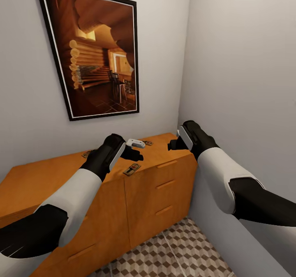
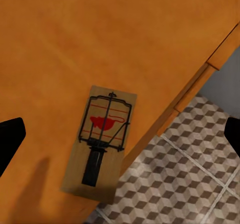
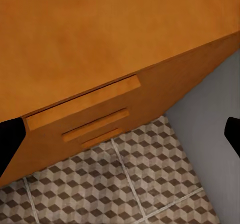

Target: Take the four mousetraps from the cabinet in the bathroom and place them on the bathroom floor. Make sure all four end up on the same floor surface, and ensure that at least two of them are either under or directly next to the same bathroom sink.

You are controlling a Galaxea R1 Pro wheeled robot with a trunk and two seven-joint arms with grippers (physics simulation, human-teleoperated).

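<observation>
The orange-brown cabinet stands against the wall in a corner. One mousetrap lies at the front edge of its top, and the left wrist view has this mousetrap directly below. My left gripper hovers just above it, open, fingertips wide on either side. A second mousetrap lies further back, and a third peeks out behind my left forearm. My right gripper hangs open above the cabinet's right front corner, over the drawer handles. The cube-patterned floor lies below.
A small white object rests on the cabinet top beside the far mousetrap. A framed picture hangs on the wall above. A grey side wall closes in tightly on the right, next to my right arm.
</observation>
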